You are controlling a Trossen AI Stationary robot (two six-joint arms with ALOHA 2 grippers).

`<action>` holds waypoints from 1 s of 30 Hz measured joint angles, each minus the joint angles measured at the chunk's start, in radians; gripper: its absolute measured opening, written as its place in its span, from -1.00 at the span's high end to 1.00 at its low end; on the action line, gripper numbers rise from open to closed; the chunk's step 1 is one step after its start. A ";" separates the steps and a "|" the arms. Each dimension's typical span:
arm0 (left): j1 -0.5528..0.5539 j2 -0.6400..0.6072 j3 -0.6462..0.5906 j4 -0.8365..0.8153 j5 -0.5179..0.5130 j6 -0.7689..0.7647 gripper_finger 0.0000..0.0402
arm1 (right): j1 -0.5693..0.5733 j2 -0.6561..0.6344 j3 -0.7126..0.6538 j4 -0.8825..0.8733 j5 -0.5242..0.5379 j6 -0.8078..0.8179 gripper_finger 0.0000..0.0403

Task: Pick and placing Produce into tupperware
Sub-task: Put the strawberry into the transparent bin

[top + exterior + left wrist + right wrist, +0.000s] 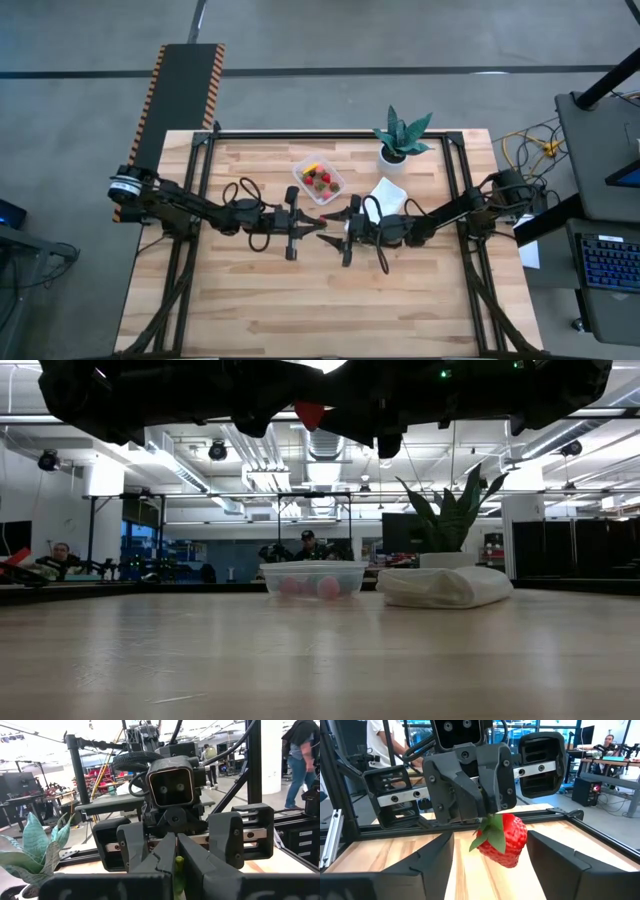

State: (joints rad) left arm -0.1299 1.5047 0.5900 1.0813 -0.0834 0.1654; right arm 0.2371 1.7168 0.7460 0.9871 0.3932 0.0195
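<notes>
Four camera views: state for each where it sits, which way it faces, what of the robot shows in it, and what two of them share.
High view: above the table, facing straight down; both arms meet mid-table beside the tupperware.
Low view: at tabletop height, facing the room; dark arm undersides overhead, cloth and plant behind.
Left wrist view: on the left arm, facing the right arm; left pincer shut on a green stem.
Right wrist view: on the right arm, facing the left arm; right pincer open around the strawberry.
Shared: both wrist views show the handover.
</notes>
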 joint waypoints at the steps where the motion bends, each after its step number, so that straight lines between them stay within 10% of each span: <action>1: 0.000 0.000 0.000 0.000 0.000 0.000 1.00 | 0.000 0.000 0.000 0.000 0.000 -0.002 -0.21; 30: 0.023 -0.008 0.007 0.005 -0.005 -0.002 1.00 | 0.000 -0.062 0.000 -0.056 0.025 -0.065 -0.71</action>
State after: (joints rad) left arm -0.1071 1.4971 0.5972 1.0860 -0.0883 0.1631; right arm 0.2375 1.6548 0.7460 0.9314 0.4179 -0.0456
